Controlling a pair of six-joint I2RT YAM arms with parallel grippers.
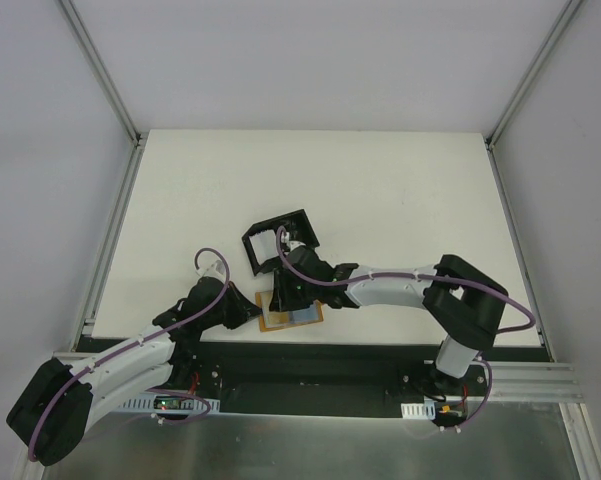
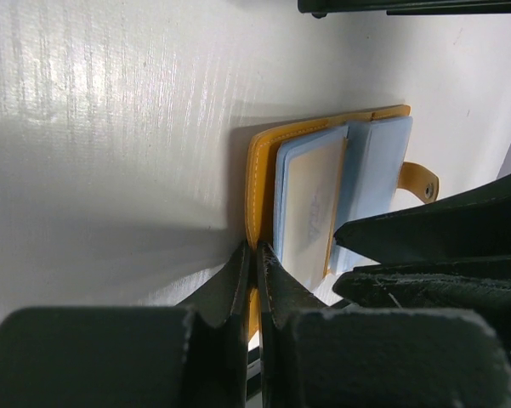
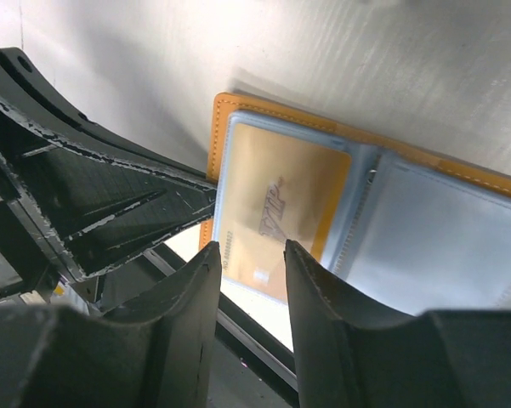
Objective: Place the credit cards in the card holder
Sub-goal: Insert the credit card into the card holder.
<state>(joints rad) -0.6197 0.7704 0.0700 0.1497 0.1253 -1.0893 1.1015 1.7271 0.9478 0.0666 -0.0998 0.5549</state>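
A tan-orange wallet point(image 1: 302, 318) lies open at the table's near edge, clear sleeves up. A tan-orange credit card point(image 3: 281, 200) printed "VIP" sits inside the left sleeve, also seen as credit card point(image 2: 310, 204) in the left wrist view. My left gripper point(image 2: 255, 252) is shut on the wallet's orange cover point(image 2: 261, 161) at its left edge. Just above the card's lower end, my right gripper point(image 3: 251, 252) is open with nothing between its fingers. The black card holder point(image 1: 280, 240) with its white ridged insert stands behind the wallet, partly hidden by the right arm.
The dark base rail point(image 1: 330, 355) runs just below the table's near edge, right under the wallet. Both grippers crowd together over the wallet; the left gripper's black fingers point(image 3: 110, 200) fill the left of the right wrist view.
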